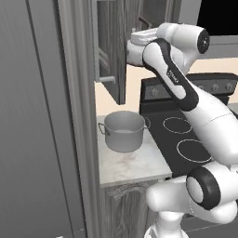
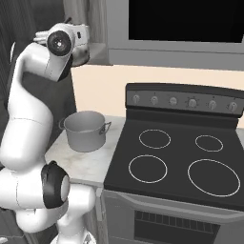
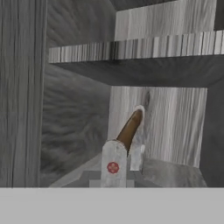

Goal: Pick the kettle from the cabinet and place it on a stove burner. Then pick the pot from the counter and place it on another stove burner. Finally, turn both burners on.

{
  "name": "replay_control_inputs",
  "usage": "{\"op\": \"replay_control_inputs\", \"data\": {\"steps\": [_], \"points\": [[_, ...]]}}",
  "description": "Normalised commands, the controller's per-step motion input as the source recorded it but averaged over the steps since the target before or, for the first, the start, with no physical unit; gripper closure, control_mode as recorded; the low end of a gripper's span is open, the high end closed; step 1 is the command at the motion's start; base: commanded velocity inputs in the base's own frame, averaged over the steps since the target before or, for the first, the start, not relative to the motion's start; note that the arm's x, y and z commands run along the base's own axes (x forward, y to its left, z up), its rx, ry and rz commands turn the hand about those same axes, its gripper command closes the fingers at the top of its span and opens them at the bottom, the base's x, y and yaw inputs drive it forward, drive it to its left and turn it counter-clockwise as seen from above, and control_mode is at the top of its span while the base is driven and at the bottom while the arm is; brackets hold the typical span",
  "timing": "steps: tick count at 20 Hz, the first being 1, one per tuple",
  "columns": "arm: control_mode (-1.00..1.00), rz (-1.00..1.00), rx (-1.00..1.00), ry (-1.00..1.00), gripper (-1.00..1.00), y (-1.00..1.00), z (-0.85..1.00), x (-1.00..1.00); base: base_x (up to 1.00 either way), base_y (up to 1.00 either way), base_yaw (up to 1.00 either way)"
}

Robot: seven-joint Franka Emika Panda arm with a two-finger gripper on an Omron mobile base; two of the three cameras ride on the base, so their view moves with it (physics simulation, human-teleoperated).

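Note:
My gripper [image 3: 125, 162] is shut on the kettle's dark arched handle [image 3: 130, 127], which rises between the two fingertips. Ahead of it is the inside of the dark wood-grain cabinet [image 3: 153, 122], with a shelf above. From the right base view, the kettle [image 2: 82, 55] hangs under the raised hand, up by the cabinet. The cabinet door [image 1: 111, 46] stands open. The large grey pot [image 1: 123, 131] [image 2: 85, 130] sits on the pale counter [image 1: 135, 165] left of the stove. The black cooktop [image 2: 176, 159] has two larger front burners [image 2: 148, 168] [image 2: 214, 177], both bare.
A tall grey panel [image 1: 42, 121] fills the left side, next to the counter. The stove's back panel carries a row of knobs [image 2: 192, 102]. A microwave [image 2: 186, 21] hangs above the stove. My own arm [image 1: 204, 116] crosses in front of the cooktop.

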Motion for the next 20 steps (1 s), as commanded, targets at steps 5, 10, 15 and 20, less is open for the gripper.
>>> {"op": "replay_control_inputs", "data": {"steps": [5,10,15,20], "points": [[-1.0,0.08,0.01,-0.04,1.0,-0.14,0.03,-0.59,0.0,0.0,0.0],[-1.0,0.08,0.0,-0.02,1.0,-0.12,0.0,-0.65,0.0,0.0,0.0],[-1.0,0.07,0.0,-0.02,1.0,-0.19,0.0,-0.77,0.0,0.0,0.0],[-1.0,0.05,0.0,-0.05,1.0,-0.27,0.0,-0.83,0.0,0.0,0.0]]}}
